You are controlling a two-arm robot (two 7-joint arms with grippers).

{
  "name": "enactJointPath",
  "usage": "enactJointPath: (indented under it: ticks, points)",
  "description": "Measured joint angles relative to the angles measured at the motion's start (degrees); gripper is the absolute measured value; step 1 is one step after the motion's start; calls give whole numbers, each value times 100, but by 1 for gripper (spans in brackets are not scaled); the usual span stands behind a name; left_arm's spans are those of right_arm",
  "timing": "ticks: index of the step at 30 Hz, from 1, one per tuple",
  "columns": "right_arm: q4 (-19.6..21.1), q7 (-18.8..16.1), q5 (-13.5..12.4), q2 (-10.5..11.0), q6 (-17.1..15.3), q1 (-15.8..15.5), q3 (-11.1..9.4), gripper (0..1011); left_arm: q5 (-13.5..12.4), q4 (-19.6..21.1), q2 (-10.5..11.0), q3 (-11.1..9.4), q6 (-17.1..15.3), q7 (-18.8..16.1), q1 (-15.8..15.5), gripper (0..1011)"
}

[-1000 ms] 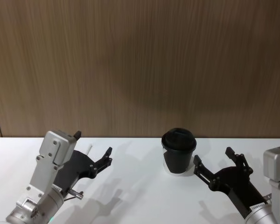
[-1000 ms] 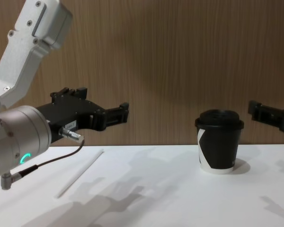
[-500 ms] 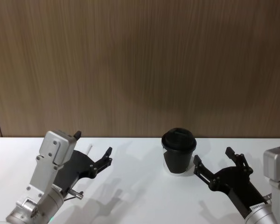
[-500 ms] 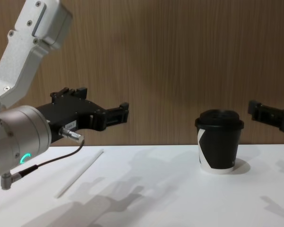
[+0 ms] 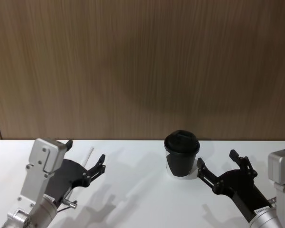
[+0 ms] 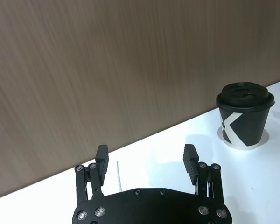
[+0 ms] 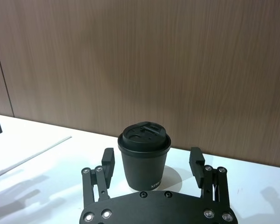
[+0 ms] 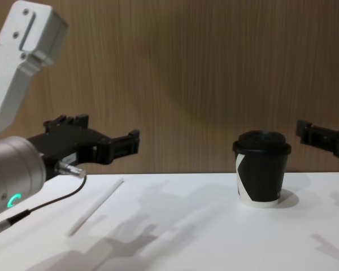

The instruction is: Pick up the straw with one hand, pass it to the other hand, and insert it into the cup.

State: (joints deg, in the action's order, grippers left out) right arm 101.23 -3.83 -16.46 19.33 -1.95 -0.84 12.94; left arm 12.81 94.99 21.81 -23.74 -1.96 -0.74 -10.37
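Left gripper [image 6: 146,153] spread above straw [image 8: 96,206]; risk of rolling it aside on skewed descent. Right gripper [image 5: 216,158] spread, by cup [image 5: 181,156].

Two black two-finger grippers on silver wrists

The left gripper [image 5: 85,150] has slim black fingers [image 6: 101,156] on a flat black linkage plate [image 6: 149,207] dotted with small silver screws. Behind it comes a silver cylindrical wrist with a green glowing ring [image 8: 14,200], a thin dark cable [image 8: 53,199] on a metal plug, and a pale grey boxy housing [image 8: 24,39] with recessed screws. The right gripper [image 5: 217,158] looks alike: black fingers, a screw-studded plate, a small white label [image 5: 261,208] and a grey box [image 5: 281,168].
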Motion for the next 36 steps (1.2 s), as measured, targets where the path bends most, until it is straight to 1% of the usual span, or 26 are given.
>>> enactJointPath:
  ticks: [3,6,12,16,18,19,22,23,25,27,31,36]
  points:
    - [0,0,0,0,0,0,0,1001,90,66,20,105,-20,-17,143,1003]
    - [0,0,0,0,0,0,0,1001,145,103,39,166,-36,-17,223,1003]
    - [0,0,0,0,0,0,0,1001,358,218,98,358,-134,17,447,1003]
    - [0,0,0,0,0,0,0,1001,547,306,131,501,-278,60,590,1003]
    - [0,0,0,0,0,0,0,1001,602,343,142,556,-334,68,640,1002]
    - [0,0,0,0,0,0,0,1001,665,374,150,600,-418,73,677,1003]
    - [0,0,0,0,0,0,0,1001,743,417,163,659,-539,77,724,1003]
    - [0,0,0,0,0,0,0,1001,801,447,171,700,-640,80,751,1003]
    - [0,0,0,0,0,0,0,1001,847,470,178,734,-730,81,769,1003]
    - [0,0,0,0,0,0,0,1001,936,513,185,793,-916,85,798,1003]
    - [0,0,0,0,0,0,0,1001,1029,555,187,853,-1130,87,815,1003]
    - [0,0,0,0,0,0,0,1001,1141,622,191,912,-1502,79,812,1003]
